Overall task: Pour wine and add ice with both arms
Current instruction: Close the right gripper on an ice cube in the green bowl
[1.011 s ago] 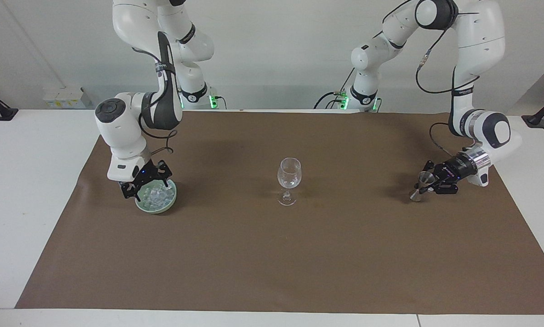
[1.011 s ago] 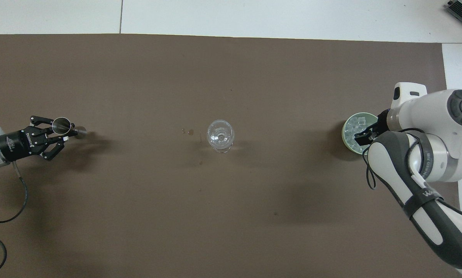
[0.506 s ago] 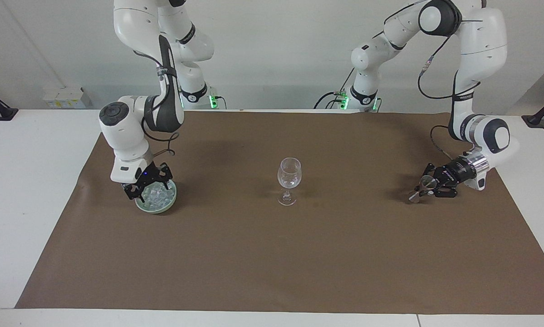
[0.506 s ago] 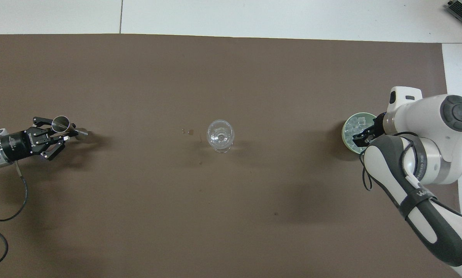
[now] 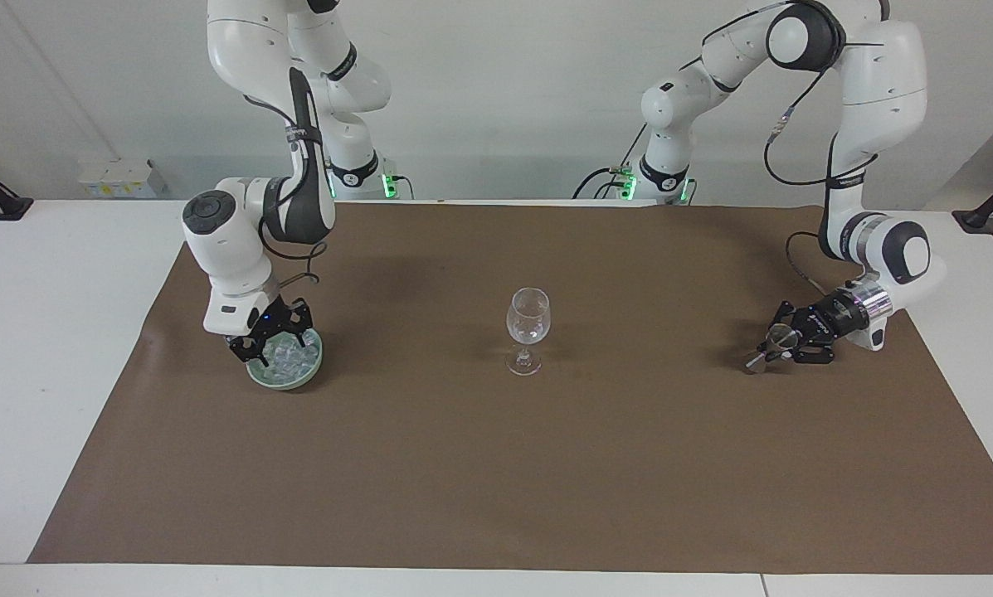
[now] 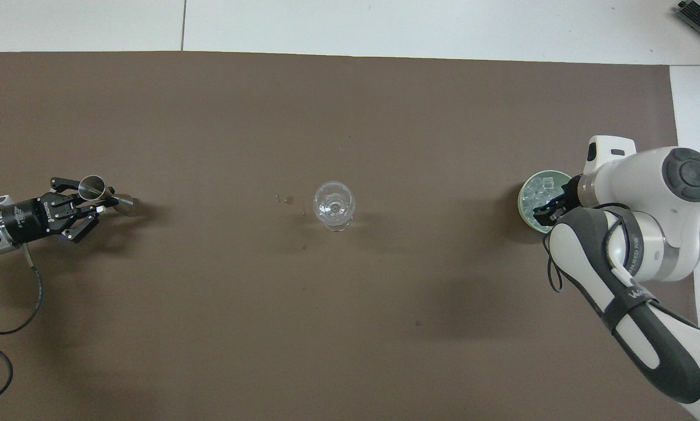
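- Ice (image 5: 284,356): heap of small clear cubes in a pale green bowl (image 5: 308,371), lower left of the facing view; none appears in the wine glass (image 5: 528,316) at frame centre, which looks empty.
- Right hand (image 5: 270,348): down in the bowl among the cubes; its fingers have not yet closed on a cube.
- Left hand (image 5: 782,342): at centre right of the facing view, clamped on a metal jigger (image 6: 94,188) held low and tilted over the brown mat (image 5: 496,464) on the tabletop (image 5: 40,332).
- Progress, as judged: partway; pouring seems done, ice transfer remains.
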`<state>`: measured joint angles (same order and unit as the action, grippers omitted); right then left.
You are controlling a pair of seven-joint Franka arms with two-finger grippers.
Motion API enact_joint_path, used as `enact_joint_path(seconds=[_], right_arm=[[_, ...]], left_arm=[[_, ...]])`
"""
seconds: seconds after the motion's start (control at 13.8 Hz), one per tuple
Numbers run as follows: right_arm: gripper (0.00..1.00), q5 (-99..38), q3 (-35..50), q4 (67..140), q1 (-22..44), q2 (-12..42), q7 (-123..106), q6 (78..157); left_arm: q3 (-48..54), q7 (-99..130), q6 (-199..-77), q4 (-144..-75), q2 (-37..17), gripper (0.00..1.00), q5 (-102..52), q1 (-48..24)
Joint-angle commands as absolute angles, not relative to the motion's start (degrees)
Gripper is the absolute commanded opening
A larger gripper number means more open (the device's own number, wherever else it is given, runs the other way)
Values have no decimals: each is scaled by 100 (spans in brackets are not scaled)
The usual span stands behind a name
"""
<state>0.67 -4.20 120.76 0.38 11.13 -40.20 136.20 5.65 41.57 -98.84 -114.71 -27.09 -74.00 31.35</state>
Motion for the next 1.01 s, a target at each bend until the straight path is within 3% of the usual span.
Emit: enact_joint_path(seconds=[0.0, 0.43, 0.94], right_arm=[[70, -18, -474, 12173, -18, 1055, -4263, 13676], [62, -9, -475, 12182, -9, 1055, -4184, 13667], [29, -9, -475, 12155, 9, 1055, -4184, 13632]], left_arm=[[615, 4324, -9642, -11250, -2944, 0, -7471, 3269], [598, 4333, -9519, -11250, -2988, 0, -7462, 3349], [598, 4263, -9571, -11241, -3006, 1, -7392, 3384]])
